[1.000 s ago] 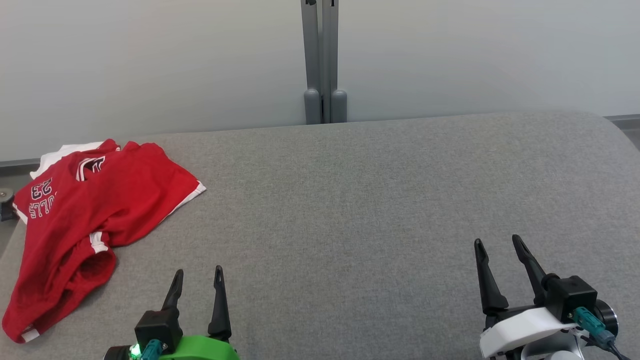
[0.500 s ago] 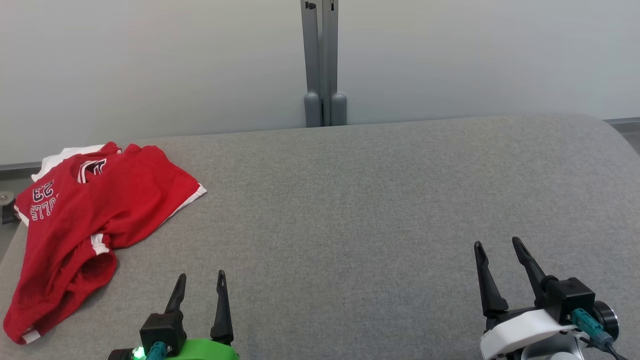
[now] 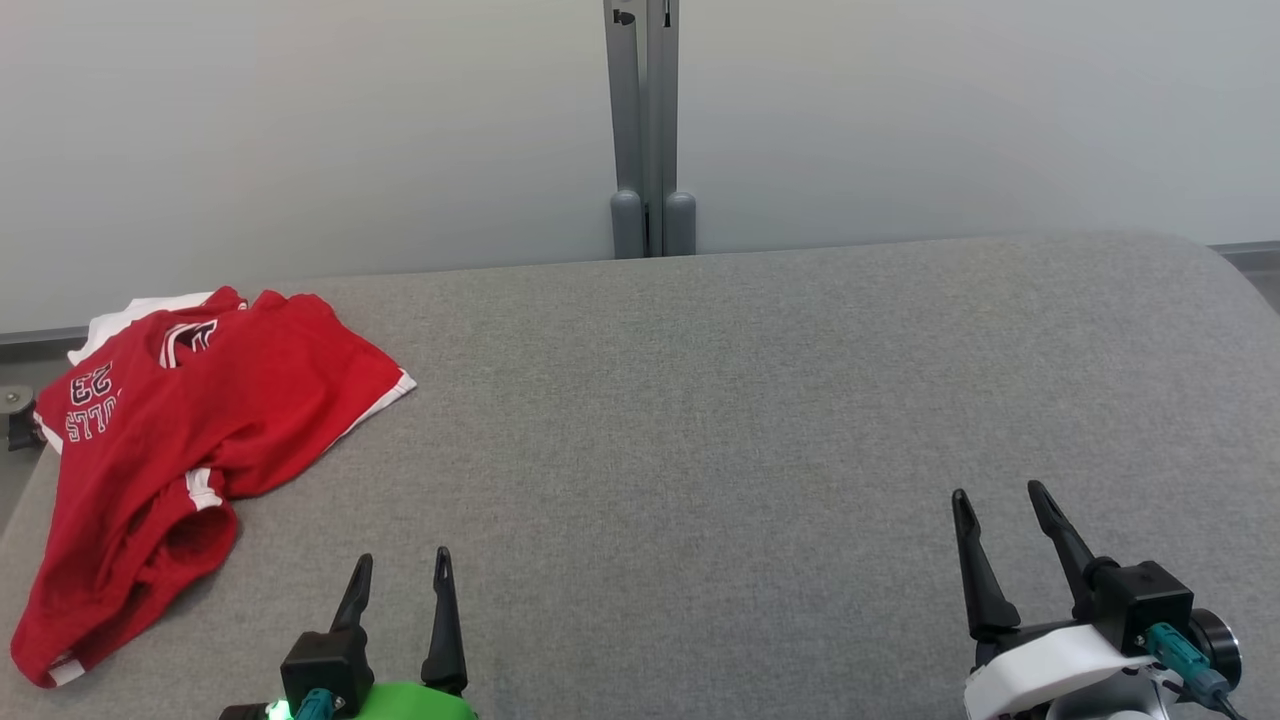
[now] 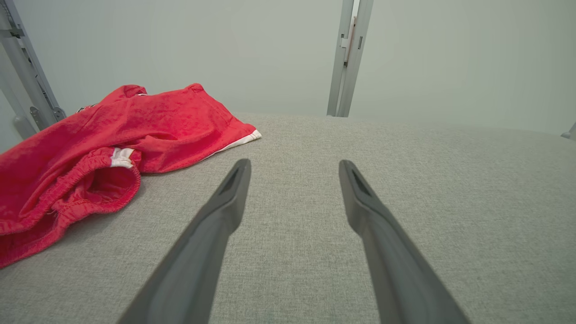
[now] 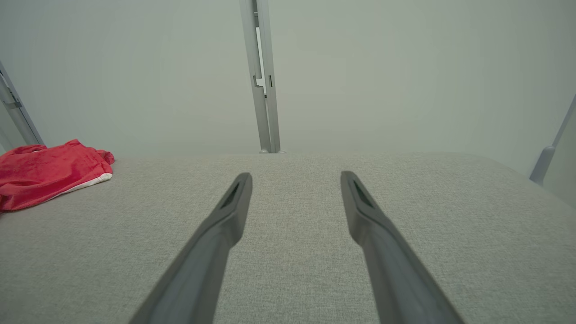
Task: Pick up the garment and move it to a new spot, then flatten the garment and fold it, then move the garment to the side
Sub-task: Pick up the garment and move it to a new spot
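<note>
The garment (image 3: 170,430) is a crumpled red piece with white trim and dark lettering, lying at the left end of the grey table (image 3: 700,400). It also appears at upper left in the left wrist view as the garment (image 4: 99,139), and far left in the right wrist view as the garment (image 5: 45,173). My left gripper (image 3: 402,560) stands open near the front edge, to the right of the cloth and apart from it, nothing between its fingers. Open and empty too, my right gripper (image 3: 998,495) hovers at the front right.
A grey upright post (image 3: 648,130) stands behind the table's far edge against a pale wall. The table's right end (image 3: 1230,290) curves away. A small dark fitting (image 3: 18,415) sits off the table's left edge beside the cloth.
The whole head view has shifted slightly downward, so the camera moved. Both grippers sit a little lower in the picture; the garment lies as before.
</note>
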Controlling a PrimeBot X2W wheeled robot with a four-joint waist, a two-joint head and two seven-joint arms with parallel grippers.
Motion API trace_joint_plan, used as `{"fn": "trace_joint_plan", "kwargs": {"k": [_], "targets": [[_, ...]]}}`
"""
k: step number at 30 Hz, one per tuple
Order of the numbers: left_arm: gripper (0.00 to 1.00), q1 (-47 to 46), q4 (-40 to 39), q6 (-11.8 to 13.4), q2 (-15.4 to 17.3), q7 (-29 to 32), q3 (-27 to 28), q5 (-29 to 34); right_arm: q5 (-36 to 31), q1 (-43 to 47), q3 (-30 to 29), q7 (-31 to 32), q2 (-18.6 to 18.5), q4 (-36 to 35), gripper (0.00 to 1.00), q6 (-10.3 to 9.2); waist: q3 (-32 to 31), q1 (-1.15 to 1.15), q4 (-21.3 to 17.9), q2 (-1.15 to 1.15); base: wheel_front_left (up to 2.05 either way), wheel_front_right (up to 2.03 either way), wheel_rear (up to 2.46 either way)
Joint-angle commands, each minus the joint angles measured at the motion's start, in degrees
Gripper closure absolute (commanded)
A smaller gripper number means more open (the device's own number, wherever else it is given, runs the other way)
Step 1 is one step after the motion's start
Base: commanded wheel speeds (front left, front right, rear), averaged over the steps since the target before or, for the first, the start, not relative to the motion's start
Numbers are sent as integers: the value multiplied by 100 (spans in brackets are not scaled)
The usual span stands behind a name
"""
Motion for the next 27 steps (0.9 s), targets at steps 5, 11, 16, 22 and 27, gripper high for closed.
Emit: {"fn": "trace_joint_plan", "kwargs": {"k": [5,11,16,22,27], "targets": [[0,24,19,16,38,-20,5,15,-19,111,-23,-18,-22,-58,0,0,-19,0,206,0,0,0,0],[0,-56,8,-12,40,-14,46,131,60,143,-37,-18,-20,-123,0,0,-19,0,833,0,0,0,0],[0,-97,-31,-19,96,-13,165,205,159,99,20,-18,-20,-156,0,0,22,0,1543,0,0,0,0],[0,-103,-72,-38,137,-13,291,253,264,26,68,-18,-22,-158,0,-1,76,0,2324,0,0,0,0],[0,-31,-155,10,140,-13,454,244,258,-87,199,-18,-20,-141,0,-1,176,0,2698,0,0,0,0]]}}
